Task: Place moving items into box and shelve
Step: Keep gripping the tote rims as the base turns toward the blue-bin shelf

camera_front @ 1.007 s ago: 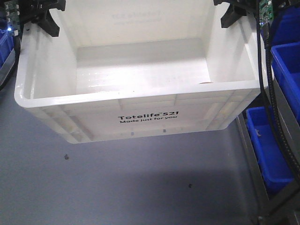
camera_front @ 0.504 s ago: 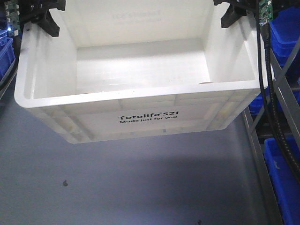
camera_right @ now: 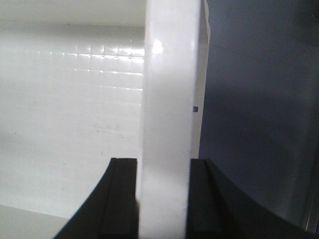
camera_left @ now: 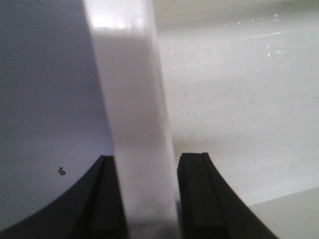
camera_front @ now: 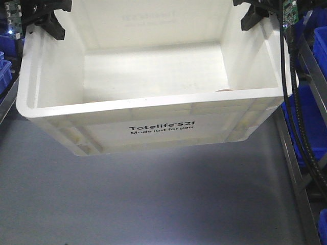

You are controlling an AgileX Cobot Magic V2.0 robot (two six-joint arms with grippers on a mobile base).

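grey floor (camera_front: pixel 153 204), blue bins (camera_front: pixel 312 138) at sides; left end effector (camera_left: pixel 144 164), right end effector (camera_right: pixel 163 164) each clamp white box (camera_front: pixel 153 109) wall.

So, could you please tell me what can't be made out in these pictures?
- The moving items: in the front view the near wall of the box hides the near part of its floor. Only a pale sliver peeks over, unidentifiable.
- Wrist views: the box wall clamped by the left gripper and right gripper runs down the middle of the frame, and no contents show.
- Blue bins: cut off by the front view's right edge.
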